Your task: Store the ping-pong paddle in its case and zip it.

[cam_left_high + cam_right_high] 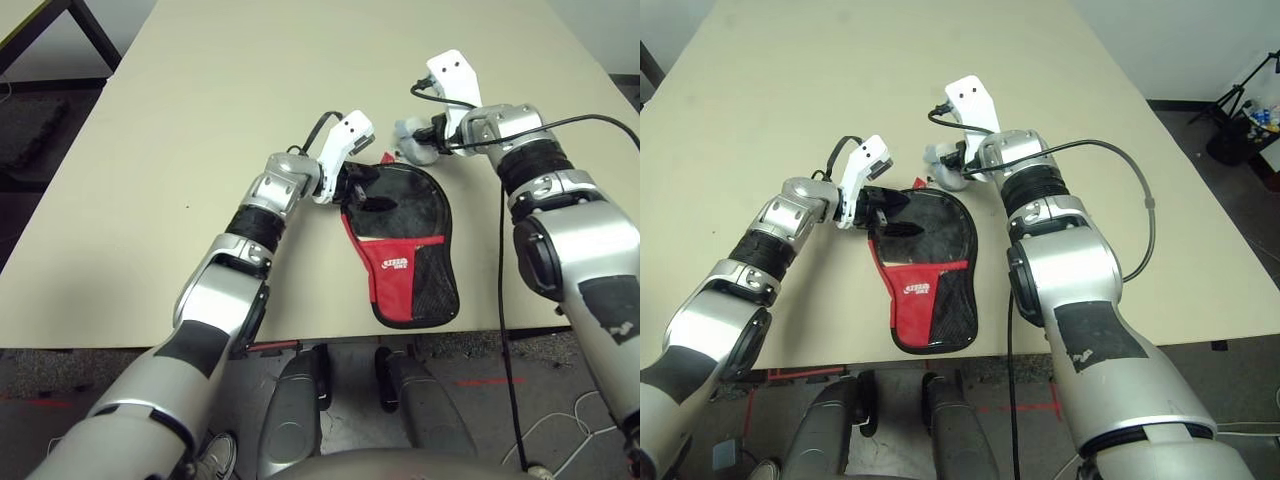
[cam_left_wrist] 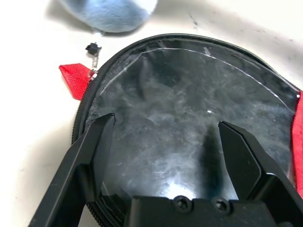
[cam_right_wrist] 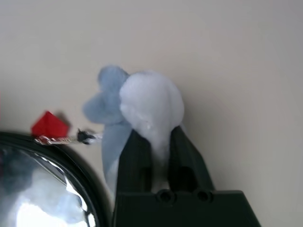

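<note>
1. Case (image 1: 405, 265), centre of the left eye view: lies flat on the table (image 1: 200, 120), round end toward the top of the frame, narrow red-and-mesh end toward the bottom edge.
2. Ping-pong paddle: cannot be told apart here. Glossy black round face under a clear sheen in the left wrist view, possibly the blade already inside; no handle visible.
3. Left gripper (image 2: 165, 125), just left of the case's round end in the head views: released, jaws spread wide above the glossy face, holding nothing.
4. Right gripper (image 3: 154, 137), upper right of centre in the left eye view: clenched on the white fluffy ball (image 3: 151, 101), fluff bulging out past the fingertips.
5. Zipper pull (image 2: 94, 54) beside a red tab (image 2: 73, 78) at the rim of the round end, just next to the ball; likely tied to it, so the ball probably serves as the pull handle.
6. Handling, as judged: soft, light pouch, apt to slide or bunch on the smooth table under a zip pull. Needs pinning on the flat round face, or a pinch at the rim by the red tab. Slick window, so poor for friction; fabric rim the better hold.
7. Ball: squashy and compressible; calls for a deep, firm pinch and a pull along the zipper line, not upward.
</note>
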Robot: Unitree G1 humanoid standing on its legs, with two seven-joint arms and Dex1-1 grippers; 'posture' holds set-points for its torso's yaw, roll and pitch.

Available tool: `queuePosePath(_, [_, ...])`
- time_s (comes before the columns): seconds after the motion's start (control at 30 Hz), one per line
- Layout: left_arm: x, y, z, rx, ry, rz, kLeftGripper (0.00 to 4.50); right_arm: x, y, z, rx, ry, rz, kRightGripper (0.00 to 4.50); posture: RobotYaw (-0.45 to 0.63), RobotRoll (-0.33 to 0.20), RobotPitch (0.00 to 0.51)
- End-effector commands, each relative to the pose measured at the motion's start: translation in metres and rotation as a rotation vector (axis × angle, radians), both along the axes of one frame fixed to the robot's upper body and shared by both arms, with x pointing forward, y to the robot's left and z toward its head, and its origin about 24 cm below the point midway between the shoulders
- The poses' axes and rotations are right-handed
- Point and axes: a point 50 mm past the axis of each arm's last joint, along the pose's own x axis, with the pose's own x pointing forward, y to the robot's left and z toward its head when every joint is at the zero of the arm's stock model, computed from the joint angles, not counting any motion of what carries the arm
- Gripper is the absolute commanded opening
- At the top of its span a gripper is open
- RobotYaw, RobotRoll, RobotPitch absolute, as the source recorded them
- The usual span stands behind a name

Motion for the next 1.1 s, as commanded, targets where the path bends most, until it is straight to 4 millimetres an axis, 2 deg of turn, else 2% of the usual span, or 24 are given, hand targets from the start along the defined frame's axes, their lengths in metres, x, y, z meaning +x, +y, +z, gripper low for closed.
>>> queuePosePath(0.03, [-0.004,0.007,-0.036,0.104,0.112,0.076,4.5,-0.002,-0.011,-0.009,0.006,0.006,-0.03,0.12,-0.05,0.0,0.206])
queuePosePath(0.17, [-0.004,0.008,-0.048,0.185,0.148,0.114,4.5,-0.004,-0.018,-0.013,0.03,0.016,-0.053,0.11,-0.07,0.0,0.201])
queuePosePath(0.33, [-0.002,0.005,-0.048,0.202,0.14,0.126,4.5,-0.011,-0.032,-0.016,0.026,0.036,-0.08,0.1,-0.1,0.0,0.198])
queuePosePath(0.6, [0.0,-0.003,-0.044,0.197,0.115,0.11,4.5,-0.043,-0.065,-0.016,-0.054,0.084,-0.086,0.1,-0.14,0.0,0.192])
queuePosePath(0.7, [0.0,-0.005,-0.043,0.196,0.106,0.106,4.5,-0.068,-0.072,-0.012,-0.11,0.119,-0.041,0.1,-0.15,0.0,0.191])
queuePosePath(0.83, [0.002,-0.006,-0.041,0.195,0.093,0.107,4.5,-0.101,-0.073,-0.012,-0.157,0.199,0.029,0.1,-0.17,0.0,0.189])
queuePosePath(1.03, [0.003,-0.01,-0.038,0.183,0.076,0.114,4.5,-0.173,-0.07,-0.023,-0.215,0.415,0.18,0.1,-0.2,0.0,0.187])
queuePosePath(1.1, [0.004,-0.011,-0.038,0.179,0.072,0.115,4.5,-0.189,-0.068,-0.026,-0.221,0.459,0.212,0.09,-0.22,0.0,0.187])
